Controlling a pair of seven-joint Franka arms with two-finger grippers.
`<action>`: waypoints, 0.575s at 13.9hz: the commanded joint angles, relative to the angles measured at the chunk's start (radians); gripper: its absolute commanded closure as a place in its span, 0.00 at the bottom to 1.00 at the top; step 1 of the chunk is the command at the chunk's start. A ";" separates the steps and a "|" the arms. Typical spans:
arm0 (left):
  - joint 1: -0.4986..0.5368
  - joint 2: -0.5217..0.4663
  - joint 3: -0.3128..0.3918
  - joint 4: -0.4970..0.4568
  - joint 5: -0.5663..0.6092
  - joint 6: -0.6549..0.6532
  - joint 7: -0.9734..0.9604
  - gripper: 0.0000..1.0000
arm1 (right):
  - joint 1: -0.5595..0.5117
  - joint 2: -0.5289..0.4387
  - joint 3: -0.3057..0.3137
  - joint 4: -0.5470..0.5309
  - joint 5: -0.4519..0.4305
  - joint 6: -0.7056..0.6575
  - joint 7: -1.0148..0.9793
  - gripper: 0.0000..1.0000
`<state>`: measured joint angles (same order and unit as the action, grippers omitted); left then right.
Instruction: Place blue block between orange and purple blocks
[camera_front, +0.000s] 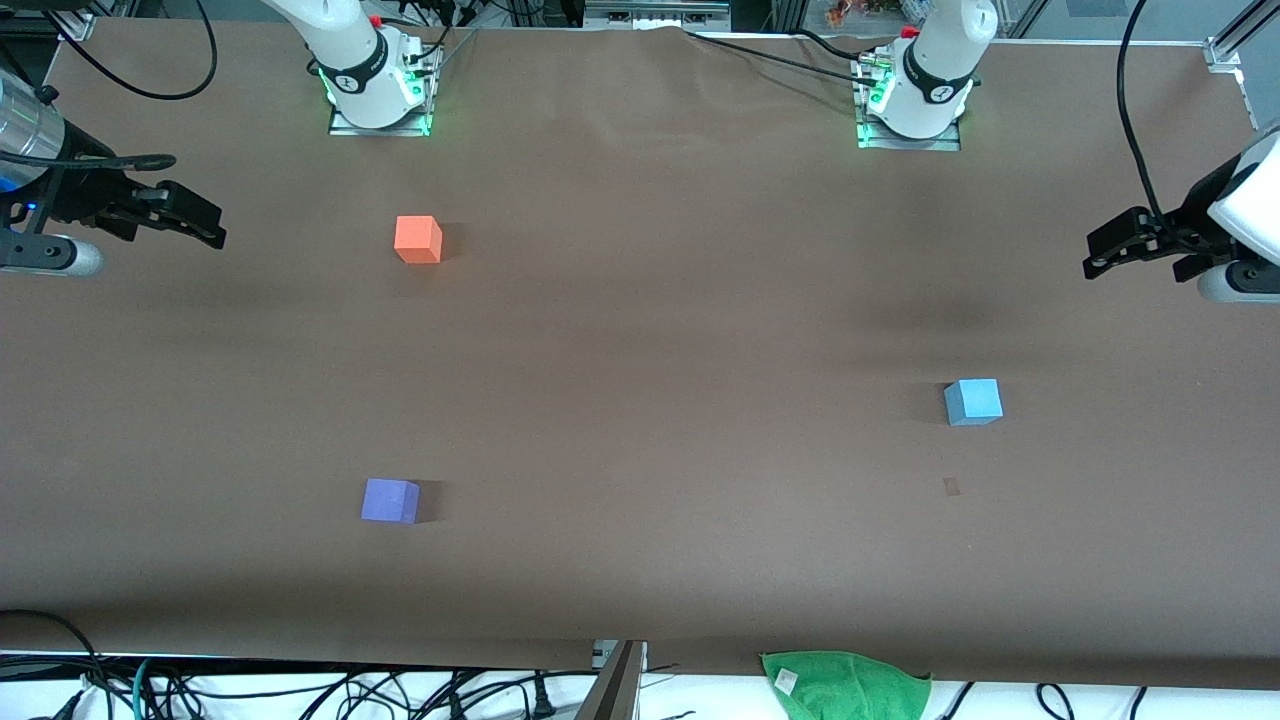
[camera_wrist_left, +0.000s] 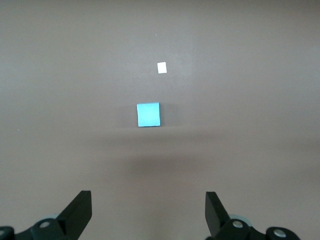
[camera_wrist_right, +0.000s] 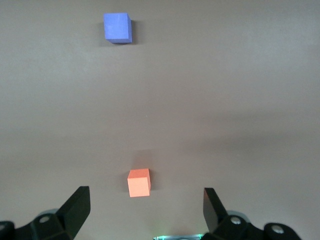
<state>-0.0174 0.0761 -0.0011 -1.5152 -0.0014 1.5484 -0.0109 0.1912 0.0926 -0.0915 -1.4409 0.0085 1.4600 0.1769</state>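
The blue block (camera_front: 973, 402) sits alone on the brown table toward the left arm's end. It also shows in the left wrist view as the blue block (camera_wrist_left: 149, 114), well clear of the fingers. The orange block (camera_front: 418, 240) and the purple block (camera_front: 390, 500) lie toward the right arm's end, the purple one nearer to the front camera. The right wrist view shows the orange block (camera_wrist_right: 139, 182) and the purple block (camera_wrist_right: 117, 27) wide apart. My left gripper (camera_front: 1097, 256) (camera_wrist_left: 148, 205) hangs open and empty over its end of the table. My right gripper (camera_front: 216, 228) (camera_wrist_right: 145, 202) hangs open and empty over the other end.
A green cloth (camera_front: 848, 683) lies at the table's edge nearest the front camera. A small tape mark (camera_front: 951, 486) (camera_wrist_left: 161, 67) is on the table a little nearer to that camera than the blue block. The arm bases (camera_front: 378, 95) (camera_front: 915, 105) stand along the table's farthest edge.
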 joint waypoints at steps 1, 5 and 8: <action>0.002 0.024 0.000 0.032 0.011 -0.016 0.020 0.00 | 0.002 -0.005 -0.002 0.002 0.015 0.063 -0.014 0.00; 0.005 0.048 0.003 0.021 0.011 -0.033 0.029 0.00 | 0.002 0.001 -0.002 0.004 0.016 0.132 -0.014 0.00; 0.005 0.141 0.010 0.021 0.011 -0.036 0.032 0.00 | -0.006 0.001 -0.004 0.002 0.015 0.135 -0.017 0.00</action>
<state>-0.0148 0.1401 0.0031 -1.5192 -0.0013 1.5235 -0.0056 0.1911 0.0952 -0.0918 -1.4409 0.0086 1.5902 0.1767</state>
